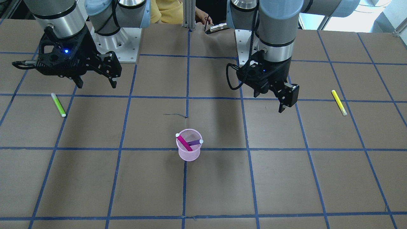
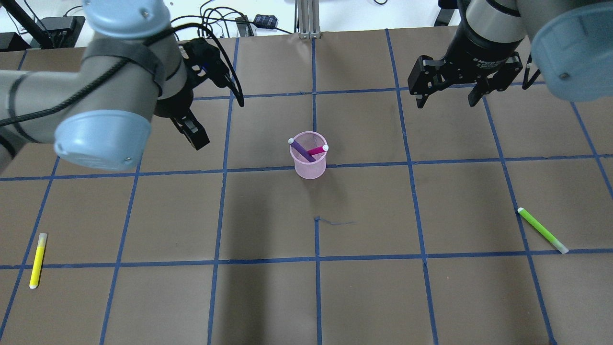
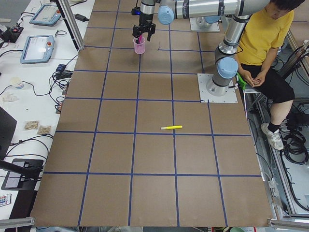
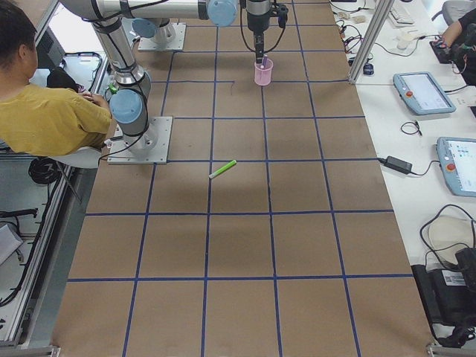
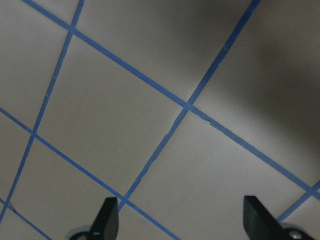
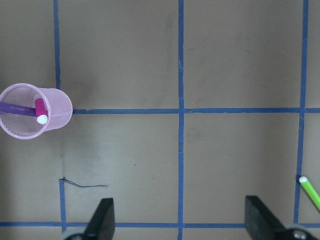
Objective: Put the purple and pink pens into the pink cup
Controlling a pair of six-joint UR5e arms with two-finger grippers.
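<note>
The pink mesh cup (image 1: pixel 189 152) stands upright near the table's middle, and shows in the overhead view (image 2: pixel 309 165) and at the left of the right wrist view (image 6: pixel 57 112). The pink pen (image 1: pixel 183 142) and the purple pen (image 1: pixel 195 142) both stand inside it, crossed and leaning on the rim. My left gripper (image 1: pixel 284 106) hangs open and empty above the table, apart from the cup; in its wrist view it (image 5: pixel 181 217) is over bare table. My right gripper (image 1: pixel 96 83) (image 2: pixel 446 101) is open and empty, also raised and apart from the cup.
A yellow pen (image 1: pixel 339 102) lies on the table on my left side. A green pen (image 1: pixel 58 105) lies on my right side, its tip also in the right wrist view (image 6: pixel 310 192). A person in a yellow shirt (image 3: pixel 263 38) sits behind the robot bases.
</note>
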